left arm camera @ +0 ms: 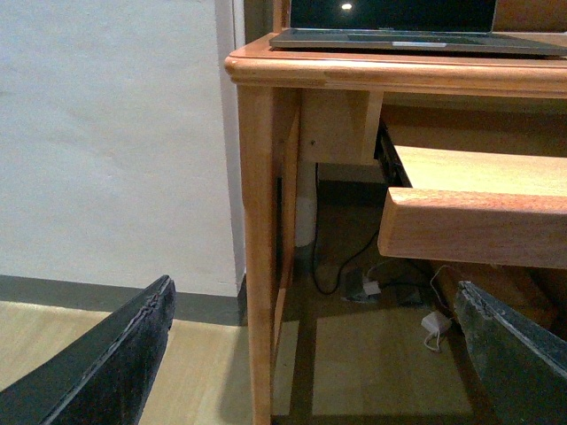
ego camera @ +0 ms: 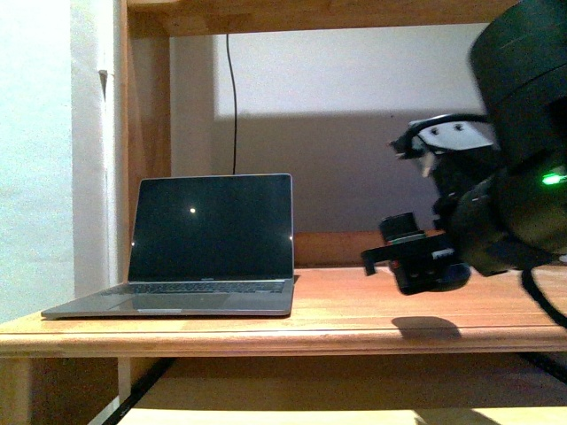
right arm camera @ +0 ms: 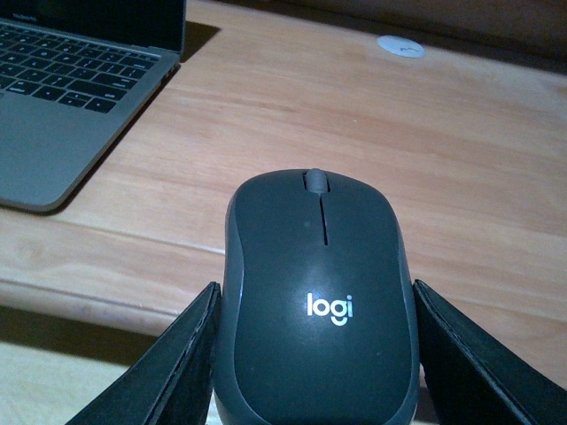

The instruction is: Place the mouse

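The dark grey mouse [right arm camera: 319,292] with a white logo sits between my right gripper's two black fingers [right arm camera: 168,372], which are shut on its sides. It hangs just above the front edge of the wooden desk [right arm camera: 292,115], right of the laptop. In the front view my right gripper [ego camera: 416,266] hovers a little above the desk top [ego camera: 354,310], casting a shadow below it; the mouse itself is hard to make out there. My left gripper [left arm camera: 319,354] is open and empty, in front of the desk, well above the floor.
An open grey laptop [ego camera: 208,243] stands on the desk's left part; its keyboard shows in the right wrist view [right arm camera: 62,80]. A small white disc [right arm camera: 400,47] lies at the desk's back. A pulled-out wooden tray [left arm camera: 478,212] sits under the desk top. Cables and a white adapter [left arm camera: 434,323] lie on the floor.
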You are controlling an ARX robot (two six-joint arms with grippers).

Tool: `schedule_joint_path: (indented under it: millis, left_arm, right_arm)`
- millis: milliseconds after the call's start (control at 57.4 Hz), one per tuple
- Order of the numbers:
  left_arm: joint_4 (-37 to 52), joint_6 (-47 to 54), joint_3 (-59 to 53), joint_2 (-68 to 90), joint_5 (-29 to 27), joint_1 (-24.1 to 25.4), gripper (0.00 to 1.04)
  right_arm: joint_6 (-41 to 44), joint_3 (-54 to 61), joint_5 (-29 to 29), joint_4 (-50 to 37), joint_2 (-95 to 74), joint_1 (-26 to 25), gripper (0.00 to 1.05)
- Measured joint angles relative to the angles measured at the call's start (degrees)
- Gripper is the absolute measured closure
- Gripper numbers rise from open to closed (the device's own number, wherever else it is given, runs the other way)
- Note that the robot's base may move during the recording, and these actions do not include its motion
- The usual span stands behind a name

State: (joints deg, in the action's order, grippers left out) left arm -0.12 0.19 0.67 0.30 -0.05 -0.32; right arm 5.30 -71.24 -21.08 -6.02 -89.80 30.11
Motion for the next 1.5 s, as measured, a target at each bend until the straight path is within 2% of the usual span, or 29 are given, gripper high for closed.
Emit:
schedule_joint_path:
  millis: [157, 331, 697, 801, 871, 923, 1045, 1202, 1359, 1498]
  left_arm:
    - [0.0, 0.0, 0.0, 0.0, 0.0, 0.0, 0.08]
    - [0.0, 0.0, 0.0, 0.0, 0.0, 0.0, 0.08]
    - [0.0, 0.0, 0.0, 0.0, 0.0, 0.0, 0.08]
    - [0.0, 0.0, 0.0, 0.0, 0.0, 0.0, 0.08]
    - [0.0, 0.0, 0.0, 0.0, 0.0, 0.0, 0.08]
    - [0.0, 0.0, 0.0, 0.0, 0.0, 0.0, 0.08]
    - [0.0, 0.0, 0.0, 0.0, 0.0, 0.0, 0.08]
    - [0.0, 0.0, 0.0, 0.0, 0.0, 0.0, 0.08]
    - [0.0, 0.0, 0.0, 0.0, 0.0, 0.0, 0.08]
    - [0.0, 0.0, 0.0, 0.0, 0.0, 0.0, 0.08]
  right_arm:
    - [0.8, -7.9, -3.0, -0.3, -8.0, 2.1, 0.47]
    - [1.9, -17.5, -5.3, 1.6, -16.0, 2.3, 0.47]
    - [2.3, -24.9, -8.3, 3.8, -25.0, 1.6, 0.47]
    - [2.4, -25.2, -8.5, 3.6, -25.3, 1.2, 0.32]
    - [2.0, -24.9, -7.8, 2.2, -25.1, 0.5, 0.15]
    - [1.7, -24.1, -6.8, 1.8, -24.4, 0.2, 0.07]
    - [-0.3, -17.2, -1.5, -0.8, -17.7, -1.3, 0.07]
    - [-3.1, -2.5, 12.2, -5.5, -1.6, -4.3, 0.07]
    - [-4.0, 18.8, 27.6, -10.4, 16.9, -11.3, 0.07]
    - [-4.3, 33.6, 36.0, -10.6, 27.4, -17.3, 0.07]
